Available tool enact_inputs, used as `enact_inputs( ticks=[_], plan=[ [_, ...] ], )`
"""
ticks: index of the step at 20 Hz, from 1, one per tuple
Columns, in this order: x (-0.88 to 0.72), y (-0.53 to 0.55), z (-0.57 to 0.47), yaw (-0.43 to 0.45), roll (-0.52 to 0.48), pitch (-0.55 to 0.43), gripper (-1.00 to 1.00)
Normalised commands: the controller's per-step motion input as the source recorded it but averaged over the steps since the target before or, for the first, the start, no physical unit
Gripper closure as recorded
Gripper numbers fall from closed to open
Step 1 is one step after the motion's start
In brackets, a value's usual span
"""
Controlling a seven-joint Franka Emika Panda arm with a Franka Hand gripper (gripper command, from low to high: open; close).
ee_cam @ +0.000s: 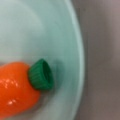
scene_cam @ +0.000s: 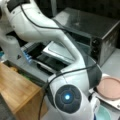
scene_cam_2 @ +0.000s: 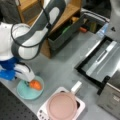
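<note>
Front view: arm (scene_cam: 67, 82) fills most of the frame. Behind it an oven (scene_cam: 100, 37) with its door (scene_cam: 62, 52) dropped open; wood rack (scene_cam: 17, 92) at the view's left. At the view's right a pink pan (scene_cam: 110, 87); bowl (scene_cam: 103, 113) only a teal sliver at the view's bottom. Gripper not seen here.

Front view: gripper (scene_cam_2: 28, 80) low over the bowl (scene_cam_2: 23, 92), at the carrot (scene_cam_2: 35, 85), seemingly touching it. Carrot lies inside the bowl. Pan (scene_cam_2: 61, 106) sits on a white cooktop (scene_cam_2: 81, 106) just beside the bowl. Oven door (scene_cam_2: 105, 60) open at the view's right.

Wrist view: carrot (ee_cam: 17, 87), green cap (ee_cam: 41, 74), resting on the bowl floor (ee_cam: 50, 30); grey table (ee_cam: 102, 60) beyond the rim. No fingers visible.

Progress, as judged: carrot is down in the bowl; whether it is gripped or released cannot be told.
</note>
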Motion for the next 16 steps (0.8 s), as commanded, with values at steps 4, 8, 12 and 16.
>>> enact_inputs(
  ticks=[4, 8, 12, 16],
  plan=[
    [0.17, -0.13, 0.09, 0.143, -0.131, 0.102, -1.00],
    [0.13, -0.08, 0.17, 0.096, -0.237, 0.131, -1.00],
    [0.09, 0.02, 0.22, 0.067, -0.300, 0.163, -1.00],
    [0.04, 0.15, 0.19, 0.039, -0.294, 0.173, -1.00]
  ],
)
